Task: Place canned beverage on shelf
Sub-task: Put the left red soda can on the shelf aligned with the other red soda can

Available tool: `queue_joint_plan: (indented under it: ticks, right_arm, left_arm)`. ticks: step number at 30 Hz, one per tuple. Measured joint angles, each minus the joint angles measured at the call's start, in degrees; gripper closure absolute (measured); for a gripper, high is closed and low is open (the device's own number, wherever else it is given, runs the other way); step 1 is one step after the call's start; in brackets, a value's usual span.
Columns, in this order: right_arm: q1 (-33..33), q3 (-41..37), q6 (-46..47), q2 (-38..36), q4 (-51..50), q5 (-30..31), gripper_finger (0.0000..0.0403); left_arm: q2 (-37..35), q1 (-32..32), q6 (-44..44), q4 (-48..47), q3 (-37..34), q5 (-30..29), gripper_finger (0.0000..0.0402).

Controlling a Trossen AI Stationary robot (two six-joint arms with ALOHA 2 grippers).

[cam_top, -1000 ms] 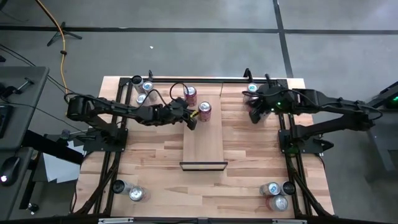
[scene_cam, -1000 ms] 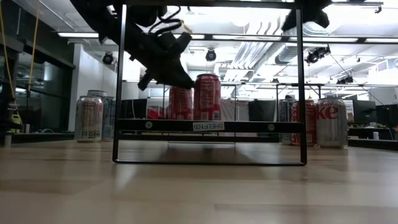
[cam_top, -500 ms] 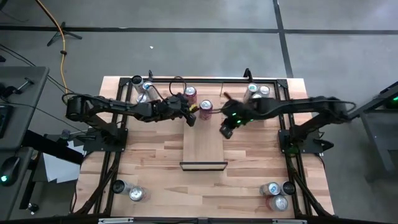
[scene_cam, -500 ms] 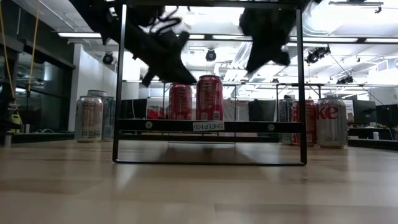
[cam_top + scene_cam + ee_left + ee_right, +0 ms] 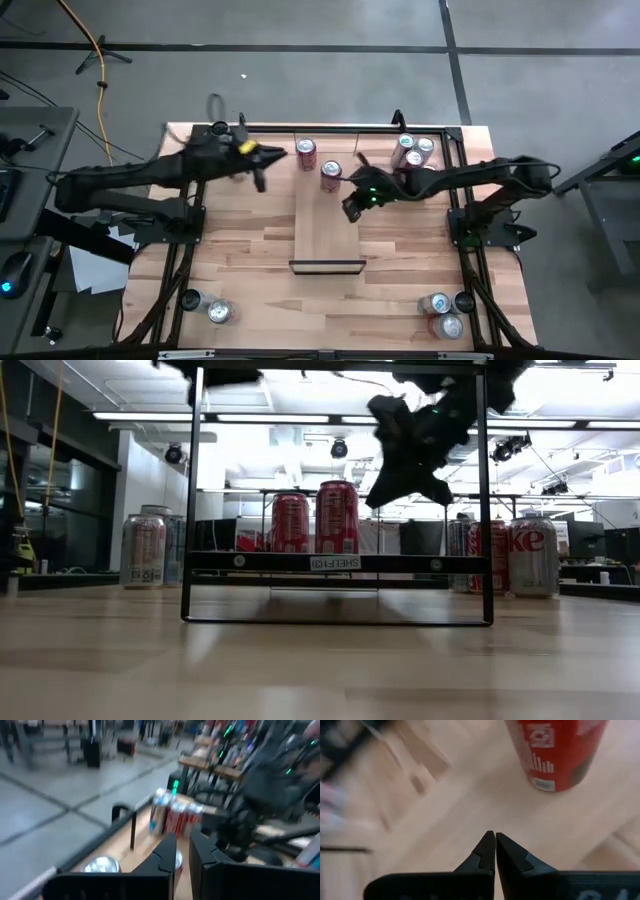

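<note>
Two red cans stand upright on the shelf (image 5: 328, 222), a long, narrow panel of smooth pale wood carried on a thin black metal frame above the striped butcher-block tabletop (image 5: 240, 262). The panel's long axis runs from the table's far edge toward its near edge, with the dark strip at the near short end. Far red can (image 5: 306, 153) sits at the far left corner; the near red can (image 5: 330, 176) stands just beside it, closer to the middle, its axis vertical and its printed barcode face toward the right wrist camera. The near half of the panel is bare.

Right gripper (image 5: 350, 207) hangs over the shelf's right long edge, near the near red can but apart from it, fingers pressed together on nothing. Left gripper (image 5: 262, 172) is off the shelf's left side, over the tabletop, fingers closed and empty.

Silver and red cans cluster at all four table corners.
</note>
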Motion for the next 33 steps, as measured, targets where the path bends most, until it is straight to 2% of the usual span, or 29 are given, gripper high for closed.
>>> queue_joint_plan:
  ticks: [4,7,11,15,18,24,33]
  right_arm:
    - [-0.2,-12.4,9.8,-4.0,21.8,0.1,0.0403]
    - [-0.4,-16.1,16.2,-3.8,32.2,2.7,0.0403]
    - [-0.4,-15.3,16.8,-0.6,31.6,4.1,0.0403]
    - [-0.8,-11.1,13.5,3.2,31.1,4.8,0.0403]
    - [-1.9,-7.8,10.7,5.5,27.2,6.9,0.0403]
    - [-4.4,-2.8,2.9,6.1,18.0,6.9,0.0403]
    - [-9.6,-1.1,-3.3,6.2,17.9,6.4,0.0403]
  left_arm:
    - [-6.4,0.1,1.9,-0.3,0.0,0.1,0.0401]
    - [-8.6,0.4,2.8,-0.3,0.0,0.1,0.0401]
    - [-9.2,0.9,1.9,-0.4,0.0,0.1,0.0401]
    - [-8.2,1.5,1.2,-0.5,0.0,0.1,0.0401]
    - [-7.1,1.5,-0.6,-0.5,0.0,0.1,0.0401]
    - [-6.6,1.4,-2.2,-0.2,0.0,0.9,0.0401]
    - [-6.6,1.5,-2.0,-0.1,0.0,1.0,0.0401]
